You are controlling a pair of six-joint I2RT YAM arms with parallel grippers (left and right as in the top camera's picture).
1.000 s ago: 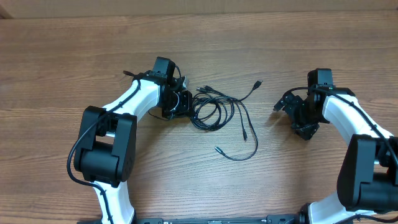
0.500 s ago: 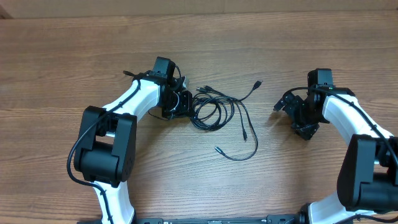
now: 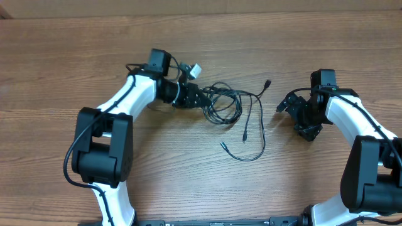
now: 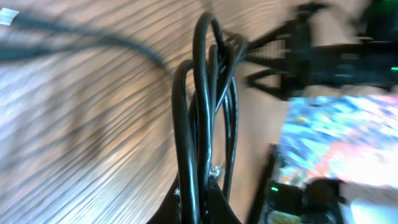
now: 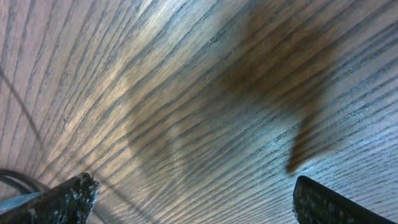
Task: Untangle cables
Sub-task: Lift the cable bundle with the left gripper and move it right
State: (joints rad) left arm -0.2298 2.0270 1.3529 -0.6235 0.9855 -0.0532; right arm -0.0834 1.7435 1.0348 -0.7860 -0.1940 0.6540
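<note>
The cables (image 3: 224, 105) are thin black cords lying in a tangled coil mid-table. Loose plug ends trail to the upper right (image 3: 268, 82) and toward the front (image 3: 245, 137). My left gripper (image 3: 193, 96) is at the coil's left edge, shut on several strands. In the left wrist view the looped cables (image 4: 200, 106) rise straight out of the pinched left gripper (image 4: 200, 208). My right gripper (image 3: 293, 120) is open, low over bare wood to the right of the cables and apart from them. The right wrist view shows the right gripper (image 5: 196, 205) spread wide with nothing in between.
The wooden table (image 3: 201, 188) ends at a back edge (image 3: 201, 9). A small white tag (image 3: 195, 69) sticks up beside the left wrist. Both arm bases stand at the front corners. A blurred colourful object (image 4: 339, 143) shows beyond the cables in the left wrist view.
The left wrist has turned and its gripper shifted right and slightly back, dragging the held coil with it. The loose plug ends slid right. The right arm has not moved.
</note>
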